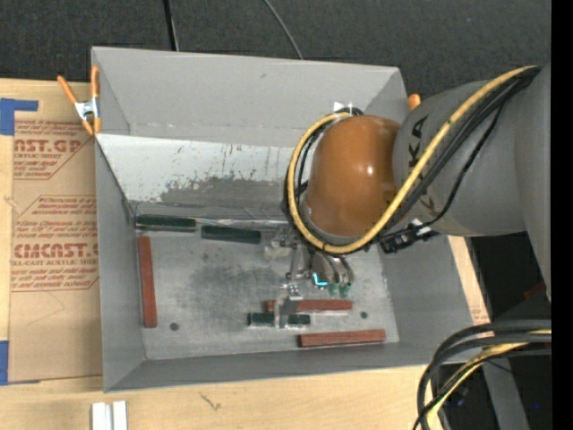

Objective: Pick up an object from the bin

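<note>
Toward the right part of the grey metal bin (242, 88), we see the robot's arm (501, 168) reaching in from the right, its wrist wrapped in a rounded, glossy orange cover (349, 177) with black and yellow cables (300, 164) looped around it. Below the cover, the gripper (289, 310) points down to the bin floor. Its tip sits right over two small things: a short dark green bar (260, 319) lying flat, and a red-brown bar (328, 305) lying flat just behind the green one, both running left to right and both seeming to meet the tip. We cannot tell whether the gripper is apart, together or clamped on either bar, because the tip is small and blends with the pieces around it. A second red-brown bar (342, 337) lies flat just nearer than the first, close to the bin's near wall and apart from the gripper. Well away, along the left side of the floor, a long red-brown bar (146, 280) lies running front to back. At the back of the floor, where it meets the sloping rear wall, two dark green bars lie end to end with a gap between them, one far left (166, 224) and one nearer the middle (231, 234).
</note>
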`<action>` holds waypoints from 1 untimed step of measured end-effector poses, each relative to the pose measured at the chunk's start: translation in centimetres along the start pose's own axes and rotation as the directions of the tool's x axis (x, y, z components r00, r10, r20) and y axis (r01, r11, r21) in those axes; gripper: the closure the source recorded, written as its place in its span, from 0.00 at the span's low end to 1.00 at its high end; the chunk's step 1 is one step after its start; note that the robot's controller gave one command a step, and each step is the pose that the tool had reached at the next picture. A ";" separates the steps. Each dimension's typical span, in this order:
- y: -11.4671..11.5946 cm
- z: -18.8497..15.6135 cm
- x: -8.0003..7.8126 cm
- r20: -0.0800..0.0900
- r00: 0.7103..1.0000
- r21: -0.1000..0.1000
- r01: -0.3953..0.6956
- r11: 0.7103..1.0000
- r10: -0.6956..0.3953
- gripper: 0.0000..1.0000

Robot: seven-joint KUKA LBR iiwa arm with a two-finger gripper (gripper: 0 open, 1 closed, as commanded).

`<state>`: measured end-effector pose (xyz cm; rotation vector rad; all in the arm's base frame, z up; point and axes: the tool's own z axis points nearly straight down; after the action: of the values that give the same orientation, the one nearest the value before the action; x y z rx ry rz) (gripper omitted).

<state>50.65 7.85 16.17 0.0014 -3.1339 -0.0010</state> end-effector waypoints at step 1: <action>-0.1 -0.4 -0.2 0.008 1.000 -0.001 -0.001 1.000 0.001 1.00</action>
<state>50.85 7.79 16.57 -0.0005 -3.1417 -0.0020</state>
